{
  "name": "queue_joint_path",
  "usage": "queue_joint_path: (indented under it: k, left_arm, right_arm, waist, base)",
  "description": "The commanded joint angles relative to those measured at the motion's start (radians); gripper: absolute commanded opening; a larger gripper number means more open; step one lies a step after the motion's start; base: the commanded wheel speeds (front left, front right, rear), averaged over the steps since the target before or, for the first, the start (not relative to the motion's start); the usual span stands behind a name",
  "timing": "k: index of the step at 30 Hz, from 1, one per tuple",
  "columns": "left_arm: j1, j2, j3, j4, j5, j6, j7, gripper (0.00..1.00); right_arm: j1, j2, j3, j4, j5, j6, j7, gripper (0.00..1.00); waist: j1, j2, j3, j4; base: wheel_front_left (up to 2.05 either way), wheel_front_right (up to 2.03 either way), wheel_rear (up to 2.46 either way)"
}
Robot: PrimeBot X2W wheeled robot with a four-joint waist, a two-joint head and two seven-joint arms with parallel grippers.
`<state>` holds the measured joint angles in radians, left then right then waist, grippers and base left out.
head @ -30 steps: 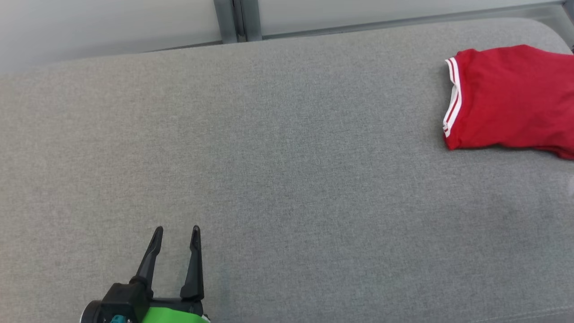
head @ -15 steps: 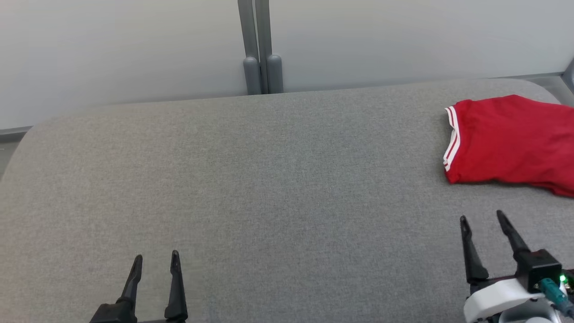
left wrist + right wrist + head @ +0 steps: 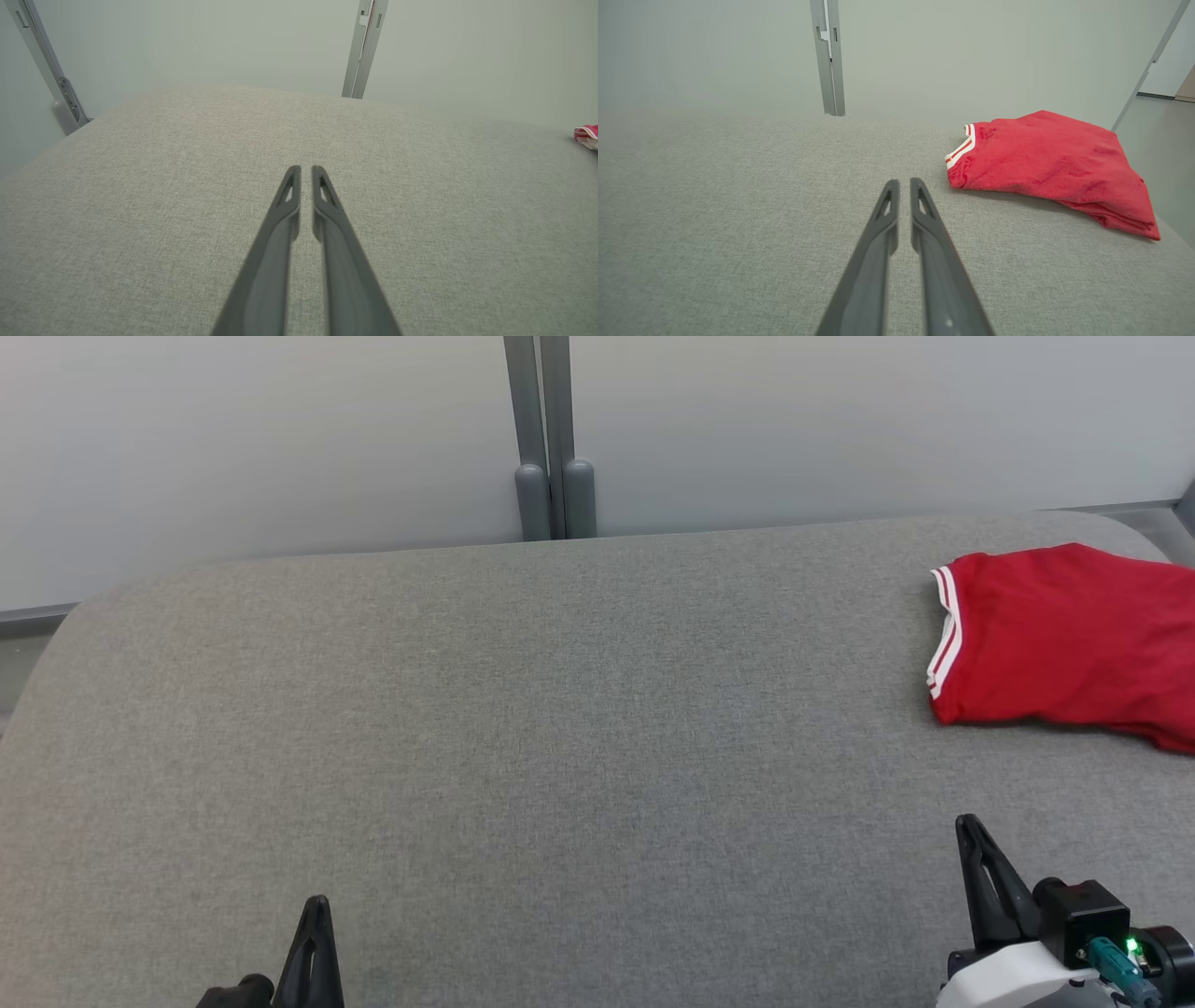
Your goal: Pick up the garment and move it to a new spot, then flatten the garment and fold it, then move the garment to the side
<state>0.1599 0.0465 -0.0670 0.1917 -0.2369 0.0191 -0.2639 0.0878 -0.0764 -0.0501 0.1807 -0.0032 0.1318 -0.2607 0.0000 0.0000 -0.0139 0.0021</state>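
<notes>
The garment [image 3: 1064,639], red with white-striped trim, lies folded at the far right of the grey padded surface [image 3: 560,728]; it also appears as the garment [image 3: 1045,158] in the right wrist view, and a sliver of the garment [image 3: 587,136] shows at the right edge of the left wrist view. My left gripper [image 3: 316,907] sits at the lower left, shut and holding nothing, its tips [image 3: 306,169] nearly together over bare fabric. My right gripper [image 3: 971,823] is at the lower right, shut and empty, short of the garment's near edge, its tips [image 3: 904,182] pressed close.
A pale wall with a grey vertical post [image 3: 549,439] runs behind the padded surface. The surface's rounded left corner [image 3: 56,635] and right end lie near the frame edges. A second post [image 3: 44,70] stands off the left corner.
Both grippers have gone from open to shut and sit lower in the head view. The camera has tilted up, showing more wall. The garment has stayed where it lay.
</notes>
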Motion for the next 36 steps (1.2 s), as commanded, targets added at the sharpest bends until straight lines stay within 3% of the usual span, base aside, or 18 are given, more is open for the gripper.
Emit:
queue_joint_path:
  k: [1, 36]
  left_arm:
    - [-0.005, 0.0, 0.003, -0.004, -0.024, -0.003, 0.006, 0.0]
    - [-0.118, 0.006, 0.073, 0.019, -0.584, -0.065, 0.156, 0.0]
  right_arm:
    - [-0.008, -0.001, -0.005, 0.001, 0.027, 0.0, 0.009, 0.0]
    - [-0.089, 0.01, -0.028, 0.023, 0.682, -0.001, 0.159, 0.0]
  waist:
    - [0.0, 0.0, 0.0, 0.0]
    - [0.0, 0.0, 0.005, -0.001]
  base:
    - [0.0, 0.0, 0.0]
    - [0.0, 0.0, 0.0]
